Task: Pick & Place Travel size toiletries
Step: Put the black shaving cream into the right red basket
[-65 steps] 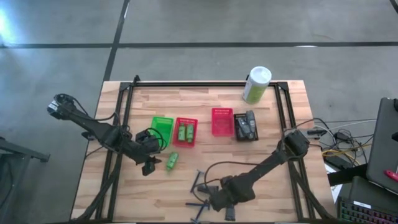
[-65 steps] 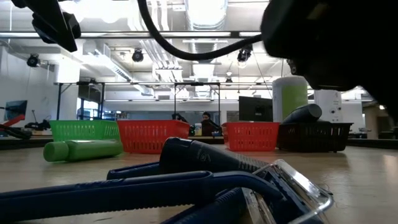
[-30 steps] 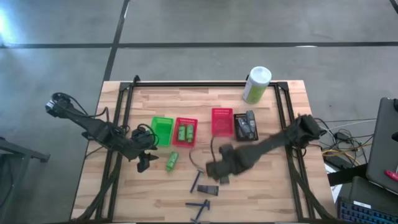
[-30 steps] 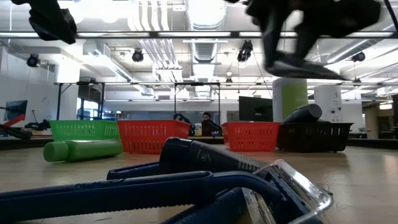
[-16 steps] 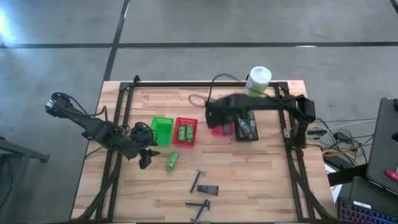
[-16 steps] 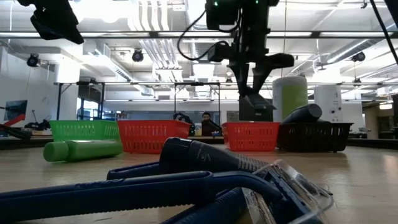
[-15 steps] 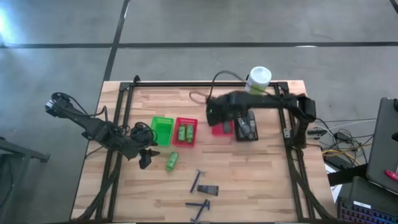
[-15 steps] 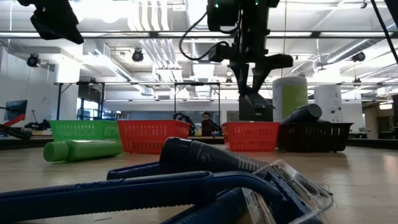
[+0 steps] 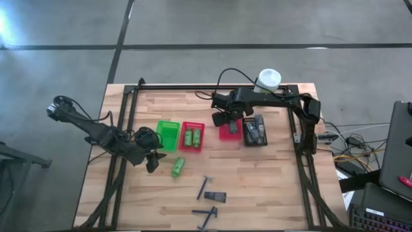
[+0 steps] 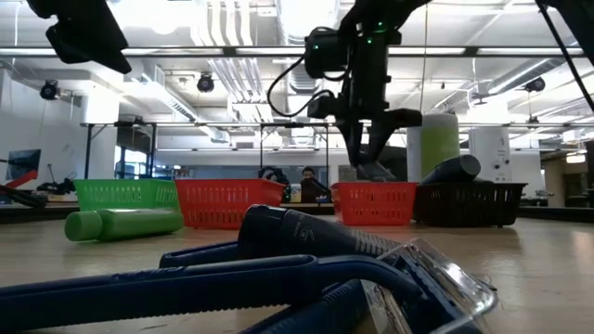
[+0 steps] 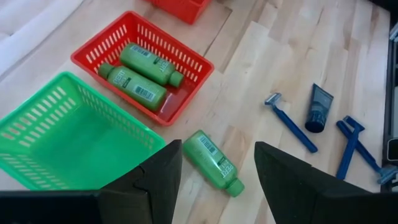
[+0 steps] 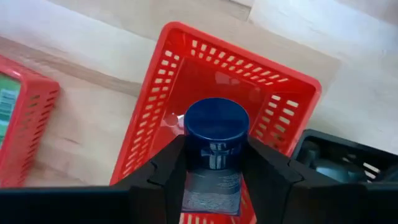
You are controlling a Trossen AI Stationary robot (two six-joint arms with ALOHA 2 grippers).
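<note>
My right gripper (image 9: 226, 121) hangs over the right red basket (image 9: 230, 129) and is shut on a dark blue wedge tube (image 12: 214, 140). My left gripper (image 11: 214, 186) is open above a bright green bottle (image 11: 213, 162) that lies on its side on the table, also seen in the high view (image 9: 178, 167). Two more green bottles (image 9: 192, 137) lie in the left red basket. Dark grey containers (image 9: 255, 130) lie in the black basket. Another wedge tube (image 9: 216, 196) and several T-shaped razors (image 9: 205, 187) lie flat on the near part of the table. My right gripper pinches the tube's flat body (image 12: 210, 186) between its two fingers (image 12: 165, 168), just behind the round cap (image 12: 216, 124). The fingers point down from above. The tube hangs cap up, clear of the red basket's floor (image 12: 186, 93).
An empty green basket (image 9: 167, 134) stands left of the red ones. A tall pale green canister (image 9: 267, 82) with a white cap stands at the far edge. A black metal frame (image 9: 129, 109) runs round the table. Bare wood lies at the near right.
My right gripper has carried the wedge tube up from the near middle of the table toward the far edge, and now holds it over the right red basket with the fingers pointing down. The other tube and the razors stay on the table.
</note>
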